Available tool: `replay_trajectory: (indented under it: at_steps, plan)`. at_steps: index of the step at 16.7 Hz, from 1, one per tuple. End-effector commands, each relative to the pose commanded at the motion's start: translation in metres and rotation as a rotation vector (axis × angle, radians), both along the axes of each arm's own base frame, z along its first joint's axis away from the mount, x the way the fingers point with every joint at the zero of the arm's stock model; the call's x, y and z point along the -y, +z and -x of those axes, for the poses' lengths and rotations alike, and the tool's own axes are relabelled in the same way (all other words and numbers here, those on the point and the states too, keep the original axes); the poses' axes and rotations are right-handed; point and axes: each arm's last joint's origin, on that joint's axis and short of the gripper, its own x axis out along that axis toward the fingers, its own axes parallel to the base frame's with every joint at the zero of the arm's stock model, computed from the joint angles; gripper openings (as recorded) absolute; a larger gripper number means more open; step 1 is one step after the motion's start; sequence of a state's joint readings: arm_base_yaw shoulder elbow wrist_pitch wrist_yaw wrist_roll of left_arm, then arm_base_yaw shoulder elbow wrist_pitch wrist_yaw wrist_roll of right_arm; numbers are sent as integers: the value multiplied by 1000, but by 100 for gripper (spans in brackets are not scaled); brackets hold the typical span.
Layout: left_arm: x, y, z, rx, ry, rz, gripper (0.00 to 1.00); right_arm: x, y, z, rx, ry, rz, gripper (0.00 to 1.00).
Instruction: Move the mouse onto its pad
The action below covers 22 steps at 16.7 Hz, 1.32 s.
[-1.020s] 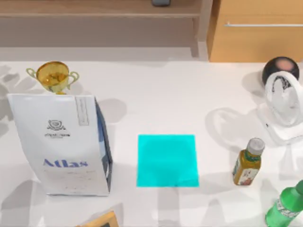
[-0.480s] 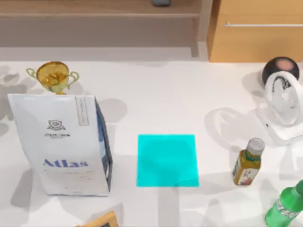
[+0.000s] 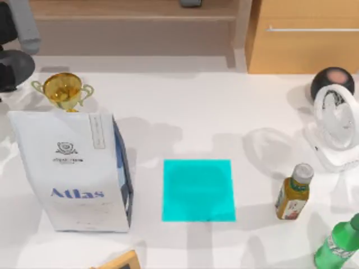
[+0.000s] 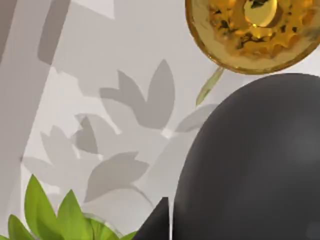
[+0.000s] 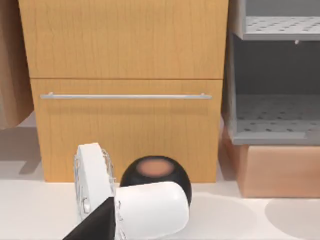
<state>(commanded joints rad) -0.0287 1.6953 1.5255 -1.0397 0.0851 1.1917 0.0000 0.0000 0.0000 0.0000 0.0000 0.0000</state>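
The left arm [image 3: 22,25] hung over the table's far left corner, its gripper [image 3: 9,70] just behind the gold trophy [image 3: 63,89]. It was closed on the mouse. Close under its wrist camera sat a dark rounded body [image 4: 255,165]; this was the mouse. The cyan pad [image 3: 198,190] lay bare, well away from that gripper, beyond the Atlas bag [image 3: 70,171]. This looked like the carrying step: next, over the bag to the pad, then a release. The right arm idled facing the white fan [image 5: 92,185].

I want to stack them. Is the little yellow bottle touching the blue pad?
Apart. The top view shows bare white table between the bottle and the pad.
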Motion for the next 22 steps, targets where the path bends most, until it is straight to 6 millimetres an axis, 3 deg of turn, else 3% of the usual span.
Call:
replay_trajectory:
  at_steps: [3, 6, 9, 13, 17, 22]
  plan:
    - [50, -1, -24, 33, -383, -63, 0, 0, 0, 0, 0, 0, 0, 100]
    - [112, -13, -35, 47, -775, -124, 0, 0, 0, 0, 0, 0, 0, 100]
    - [177, -32, -30, 46, -1143, -184, 0, 0, 0, 0, 0, 0, 0, 100]
    - [249, -61, -3, 13, -1550, -269, 0, 0, 0, 0, 0, 0, 0, 100]
    - [285, -89, 30, -87, -1821, -346, 0, 0, 0, 0, 0, 0, 0, 100]
    - [292, -103, 44, -164, -1912, -377, 0, 0, 0, 0, 0, 0, 0, 100]
